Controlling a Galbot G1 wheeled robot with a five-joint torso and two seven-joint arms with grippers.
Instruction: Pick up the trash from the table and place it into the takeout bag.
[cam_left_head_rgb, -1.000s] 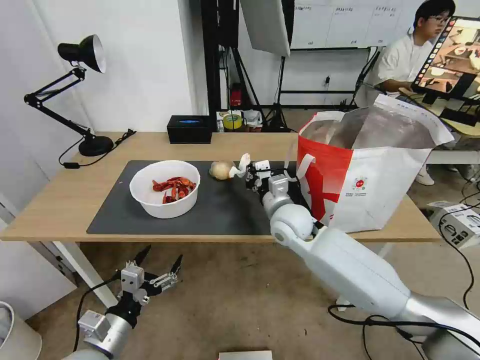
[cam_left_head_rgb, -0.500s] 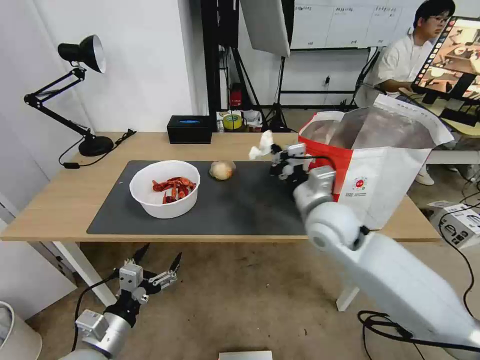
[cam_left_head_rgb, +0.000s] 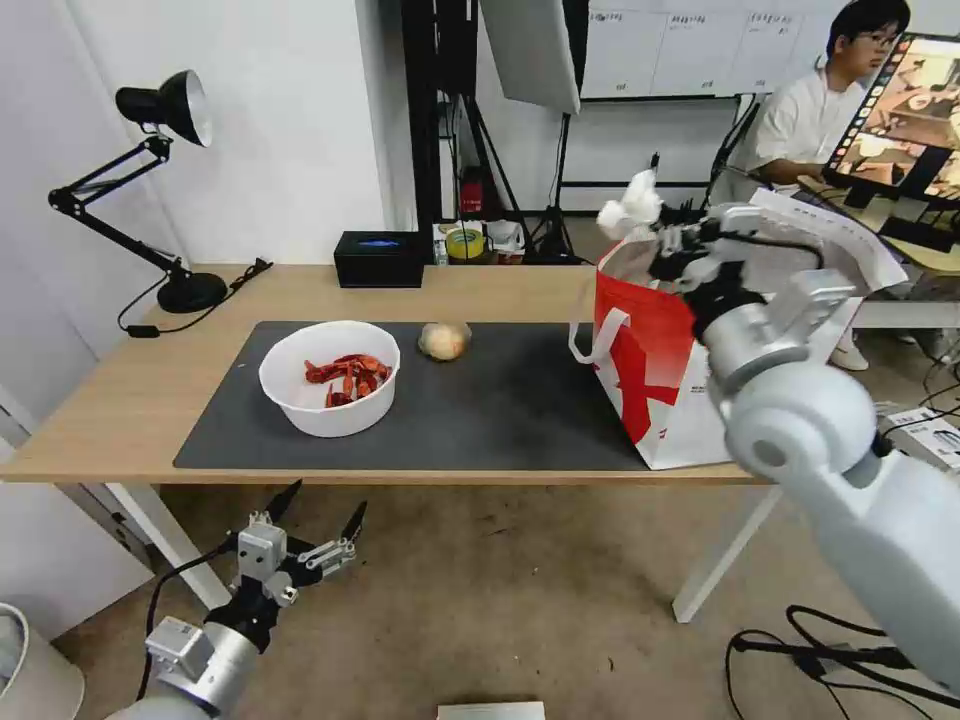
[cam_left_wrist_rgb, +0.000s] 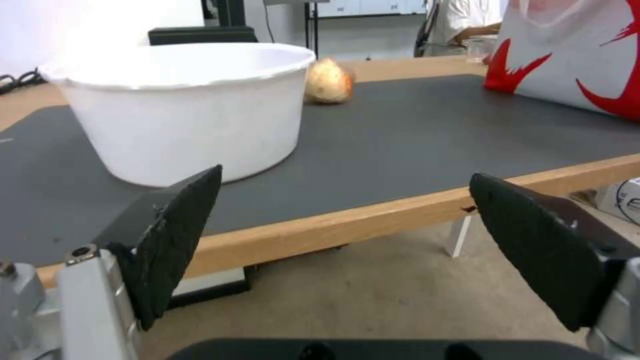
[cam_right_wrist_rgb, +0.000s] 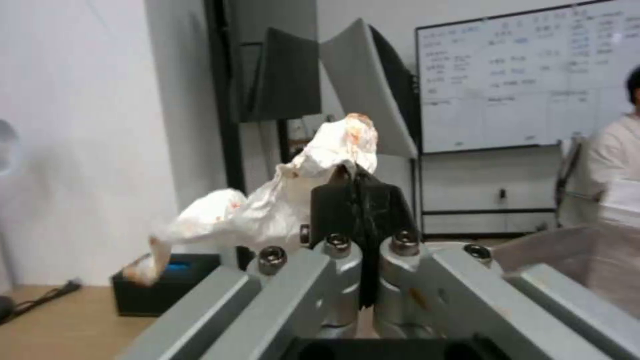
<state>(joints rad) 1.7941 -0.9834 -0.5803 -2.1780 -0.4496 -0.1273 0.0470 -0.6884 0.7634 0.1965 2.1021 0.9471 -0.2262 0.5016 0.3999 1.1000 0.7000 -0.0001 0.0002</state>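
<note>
The right gripper (cam_left_head_rgb: 668, 232) is up in the air at the near-left corner of the takeout bag's (cam_left_head_rgb: 690, 385) open top, fingers (cam_right_wrist_rgb: 358, 197) pressed together on a crumpled white tissue (cam_left_head_rgb: 630, 207). The tissue sticks out past the fingertips, level with the bag's rim and just to the left of the opening. From the right wrist camera the tissue (cam_right_wrist_rgb: 280, 200) shows faint orange stains and bulges out to one side of the shut black fingers.

The bag stands upright at the right end of the tabletop (cam_left_head_rgb: 120, 385), its near-left corner resting on the dark grey mat (cam_left_head_rgb: 480, 410), a white loop handle hanging on the side facing the mat. On the mat sit the white bowl (cam_left_head_rgb: 330, 377) with red shells inside and, behind and to its right, the beige ball (cam_left_head_rgb: 444, 340). Bowl and ball lie apart from each other and well apart from the bag.

The left gripper (cam_left_head_rgb: 305, 540) hangs low in front of the tabletop's near edge, a little above its level, fingers (cam_left_wrist_rgb: 173, 235) spread wide and holding nothing. A black desk lamp (cam_left_head_rgb: 165, 180) stands at the far left corner, and a small black box (cam_left_head_rgb: 379, 258) sits at the back edge.
</note>
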